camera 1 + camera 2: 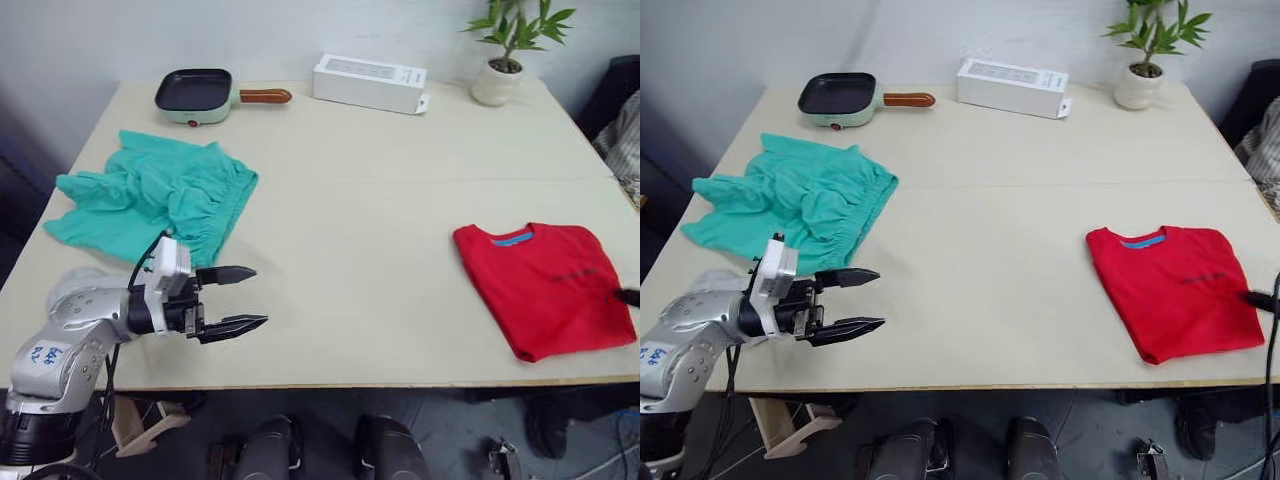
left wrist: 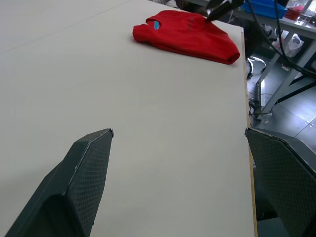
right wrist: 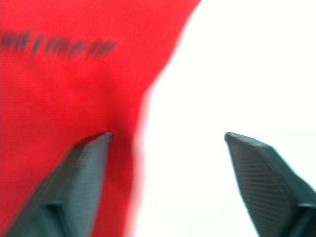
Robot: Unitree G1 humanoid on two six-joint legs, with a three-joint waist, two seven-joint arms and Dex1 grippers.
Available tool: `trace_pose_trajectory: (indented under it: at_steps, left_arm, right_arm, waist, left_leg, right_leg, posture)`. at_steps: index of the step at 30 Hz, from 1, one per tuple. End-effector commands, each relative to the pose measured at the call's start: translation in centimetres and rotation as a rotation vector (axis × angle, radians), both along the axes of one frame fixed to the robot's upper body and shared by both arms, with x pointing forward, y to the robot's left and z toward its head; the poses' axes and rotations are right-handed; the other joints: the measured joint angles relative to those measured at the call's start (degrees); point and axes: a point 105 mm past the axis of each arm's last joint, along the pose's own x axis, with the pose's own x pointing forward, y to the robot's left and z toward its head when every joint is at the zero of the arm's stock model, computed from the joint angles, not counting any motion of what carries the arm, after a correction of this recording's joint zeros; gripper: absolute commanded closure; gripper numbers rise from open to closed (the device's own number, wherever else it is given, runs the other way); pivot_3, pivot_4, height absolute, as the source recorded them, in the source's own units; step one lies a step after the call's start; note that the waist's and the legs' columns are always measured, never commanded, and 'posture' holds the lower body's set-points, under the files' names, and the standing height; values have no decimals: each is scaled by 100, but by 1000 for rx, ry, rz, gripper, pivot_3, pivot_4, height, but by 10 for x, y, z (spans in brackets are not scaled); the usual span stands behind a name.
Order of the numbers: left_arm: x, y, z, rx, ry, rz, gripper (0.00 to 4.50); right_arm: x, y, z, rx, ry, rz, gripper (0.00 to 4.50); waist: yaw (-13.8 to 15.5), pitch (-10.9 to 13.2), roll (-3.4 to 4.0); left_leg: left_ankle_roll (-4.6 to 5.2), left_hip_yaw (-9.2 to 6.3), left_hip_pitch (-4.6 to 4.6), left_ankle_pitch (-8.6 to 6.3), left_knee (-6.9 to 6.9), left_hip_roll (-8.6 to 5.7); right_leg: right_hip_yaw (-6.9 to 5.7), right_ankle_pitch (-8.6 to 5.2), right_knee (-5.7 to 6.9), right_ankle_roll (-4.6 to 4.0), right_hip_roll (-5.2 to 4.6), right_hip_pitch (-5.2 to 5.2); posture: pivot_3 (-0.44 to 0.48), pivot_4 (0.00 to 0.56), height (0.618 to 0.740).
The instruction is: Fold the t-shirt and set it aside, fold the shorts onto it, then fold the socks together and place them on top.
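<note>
On the table's (image 1: 350, 250) near-left edge your left gripper (image 1: 233, 298) hovers with its fingers spread and empty, just in front of the crumpled shorts (image 1: 150, 195). Behind those you have a frying pan (image 1: 200, 93), a white box (image 1: 368, 82) and a potted plant (image 1: 505, 55) along the far edge. At the right, the folded t-shirt (image 1: 545, 285) lies flat; your right gripper (image 3: 165, 182) hangs wide apart and empty over its edge.

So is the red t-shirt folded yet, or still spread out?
Folded. The t-shirt lies as a compact rectangle with no sleeves sticking out, collar and blue label on top, near the table's right edge.
</note>
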Motion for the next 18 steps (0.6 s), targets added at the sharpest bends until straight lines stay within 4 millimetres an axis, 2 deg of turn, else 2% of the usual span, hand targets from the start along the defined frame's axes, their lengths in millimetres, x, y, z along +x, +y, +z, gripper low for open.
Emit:
trace_pose_trajectory:
  at_steps: [1, 3, 5, 8, 10, 15, 17, 18]
  left_arm:
    - [9, 25, 5, -3, -71, 135, 0]
    - [15, 39, 3, -3, -101, 220, 0]
    - [18, 55, 2, -1, -130, 312, 0]
    - [19, 83, 3, 27, -183, 460, 0]
    - [15, 102, 6, 45, -215, 554, 0]
    - [-12, 151, -2, 108, -226, 764, 0]
    - [-25, 167, -6, 121, -217, 840, 0]
    - [-33, 175, -8, 131, -209, 877, 0]
  right_arm:
    - [21, 31, 52, -97, -251, 214, 18]
    - [33, 62, 61, -89, -354, 351, 18]
    - [39, 105, 59, -86, -428, 523, 18]
    - [31, 173, 37, -29, -488, 709, 18]
    - [21, 208, 17, -4, -480, 788, 18]
    - [7, 255, -14, 112, -460, 830, 18]
    - [4, 264, -20, 145, -454, 834, 18]
    - [3, 267, -21, 171, -456, 826, 18]
  waist:
    - [-67, 1, 0]
    - [-128, 0, -1]
    - [-142, -1, -11]
    - [-48, -4, -19]
    - [0, -3, -18]
    - [119, -3, -18]
    - [118, -8, -28]
    - [120, -11, -34]
  left_leg:
    - [-2, 1, 2, 0, 1, 3]
    - [-9, 16, 13, 2, -1, 20]
    - [-23, 17, 16, -1, 0, 45]
    - [-52, 1, 16, -14, -1, 69]
    - [-61, -4, 7, -18, -9, 70]
    - [-32, 14, -3, -37, 6, 58]
    - [-19, 20, -2, -52, 10, 54]
    - [-42, 19, 0, -69, 14, 52]
  right_leg:
    - [1, 0, 0, 0, -1, 1]
    - [2, 0, 1, -3, -2, 1]
    - [2, 7, 1, -15, -3, 1]
    - [-14, 2, 20, -37, 10, -5]
    - [-18, -9, 54, -50, 13, -27]
    - [-10, -12, 47, -46, 4, -30]
    - [-1, -4, 25, -32, -4, -27]
    - [1, -3, 6, -31, -6, -21]
  posture:
    - [0, 150, 740]
    - [0, 150, 740]
    - [0, 150, 740]
    - [0, 150, 740]
    - [0, 150, 740]
    - [0, 150, 740]
    - [0, 150, 740]
    - [0, 150, 740]
